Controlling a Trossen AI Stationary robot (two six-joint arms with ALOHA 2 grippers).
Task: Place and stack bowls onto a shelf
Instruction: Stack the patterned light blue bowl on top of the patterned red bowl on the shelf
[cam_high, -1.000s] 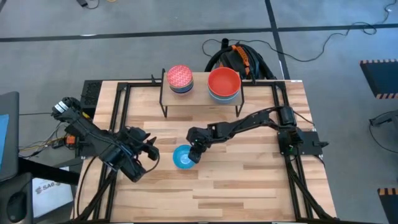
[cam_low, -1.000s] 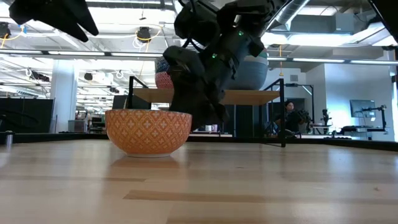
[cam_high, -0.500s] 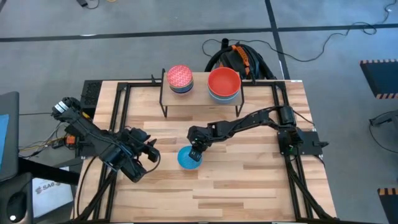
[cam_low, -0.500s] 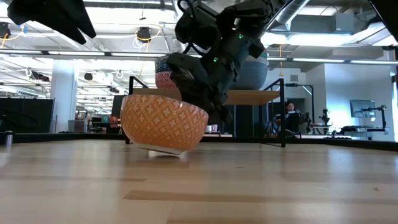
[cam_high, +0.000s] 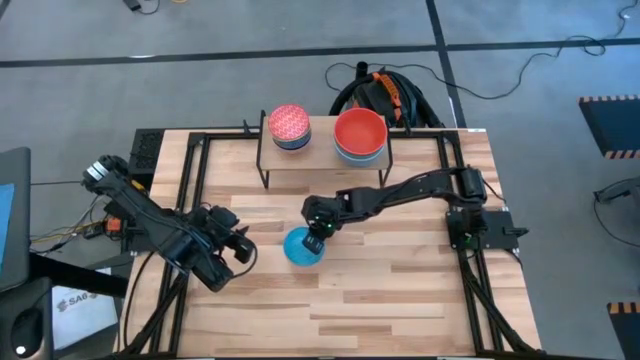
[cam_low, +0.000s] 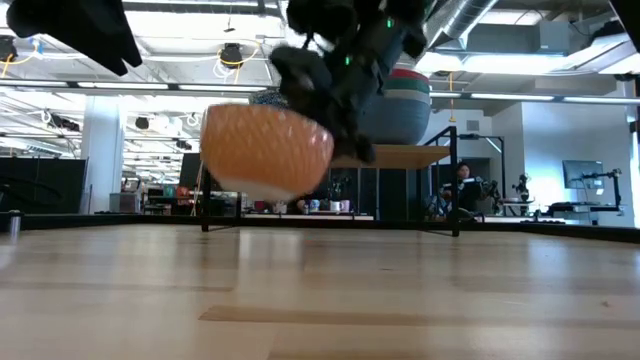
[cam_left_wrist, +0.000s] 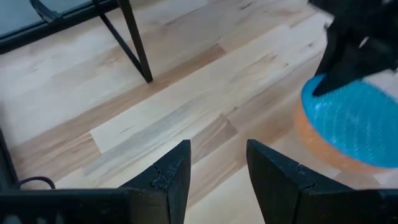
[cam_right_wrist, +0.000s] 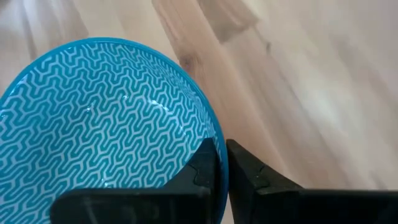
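Item: bowl (cam_high: 303, 246), blue zigzag pattern inside, orange patterned outside. Position: lifted clear of the counter (cam_high: 400, 290), tilted, near the counter's middle, in front of the shelf (cam_high: 322, 152).

Holder: right gripper (cam_high: 318, 226), fingers pinched on the bowl's rim, one finger inside and one outside as the right wrist view shows. Nothing else held.

Key relation: the shelf lies beyond the bowl, toward the far edge of the counter, and its board stands higher than the bowl hangs in the low view. By my judgement the bowl must rise further and travel away from the near edge to reach it. The right arm is the nearer and already has the load.

Shelf contents: a red-patterned bowl (cam_high: 289, 123) on a dark blue one at the left end; a red bowl (cam_high: 359, 132) stacked on a grey-blue one at the right end. Either stack could take the carried bowl; both stand on the likely path and could be knocked.

Left gripper (cam_high: 238, 247): fingers partly apart, holding nothing, well left of the bowl, waiting.
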